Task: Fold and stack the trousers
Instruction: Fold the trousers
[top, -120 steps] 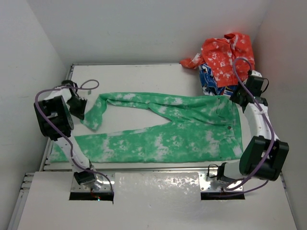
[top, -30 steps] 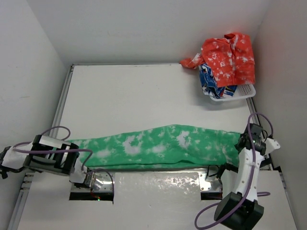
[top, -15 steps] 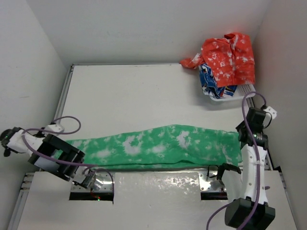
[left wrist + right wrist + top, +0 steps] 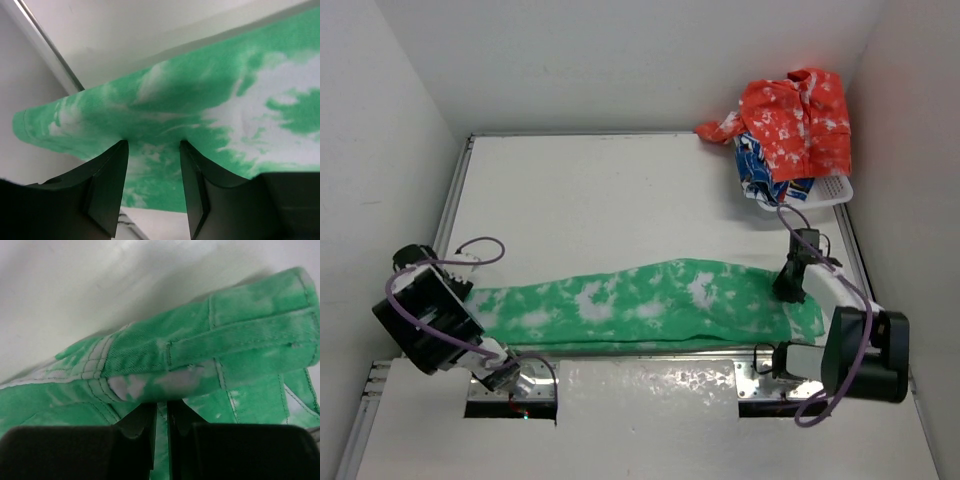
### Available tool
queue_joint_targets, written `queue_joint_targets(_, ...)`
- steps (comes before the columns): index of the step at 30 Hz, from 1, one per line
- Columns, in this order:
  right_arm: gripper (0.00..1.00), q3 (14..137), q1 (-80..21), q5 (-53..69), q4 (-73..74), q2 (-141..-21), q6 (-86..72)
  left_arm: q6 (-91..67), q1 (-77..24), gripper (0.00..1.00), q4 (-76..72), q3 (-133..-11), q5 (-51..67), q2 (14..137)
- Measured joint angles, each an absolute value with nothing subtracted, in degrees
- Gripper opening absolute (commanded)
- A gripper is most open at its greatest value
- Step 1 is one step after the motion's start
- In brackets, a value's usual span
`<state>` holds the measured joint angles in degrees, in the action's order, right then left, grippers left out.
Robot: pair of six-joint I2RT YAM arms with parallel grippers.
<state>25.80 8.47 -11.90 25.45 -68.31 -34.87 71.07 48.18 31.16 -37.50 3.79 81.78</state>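
Note:
The green and white trousers (image 4: 640,305) lie folded lengthwise in a long strip along the near edge of the table, waistband to the right, leg ends to the left. My left gripper (image 4: 470,290) is at the leg ends. In the left wrist view it (image 4: 152,145) is open, its fingers (image 4: 112,185) set apart with the cloth (image 4: 225,100) lying flat beyond them. My right gripper (image 4: 787,288) is at the waistband. In the right wrist view it (image 4: 160,407) is nearly closed, its tips tucked under the folded waistband (image 4: 200,340) with cloth in the thin gap.
A white basket (image 4: 820,198) at the back right holds a heap of orange and blue clothes (image 4: 795,115). White walls stand close on the left, back and right. A metal rail (image 4: 450,200) runs along the table's left edge.
Both arms have swung back in from the sides. The left gripper has come onto the leg ends and the right gripper onto the waistband. The folded trousers have hardly shifted.

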Motion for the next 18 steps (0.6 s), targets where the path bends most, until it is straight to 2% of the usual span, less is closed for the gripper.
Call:
queue_joint_targets(4, 0.10, 31.53, 8.54, -11.64, 24.53, -76.69, -34.70, 63.44, 39.03, 0.42, 26.72, -38.04, -4.86, 85.56)
queue_joint_targets(8, 0.10, 40.21, 9.54, -9.63, 21.37, -86.80, -36.12, 54.94, 30.81, 0.42, 25.47, -47.53, -9.72, 93.34)
queue_joint_targets(14, 0.11, 50.78, 10.68, -9.21, 17.80, -96.84, -36.60, 44.99, 23.94, 0.43, 21.10, -63.79, -5.37, 105.41)
queue_joint_targets(18, 0.15, 51.68, 11.14, -8.78, 15.57, -97.54, -34.35, 40.80, 24.21, 0.45, 25.54, -69.80, -0.03, 106.26)
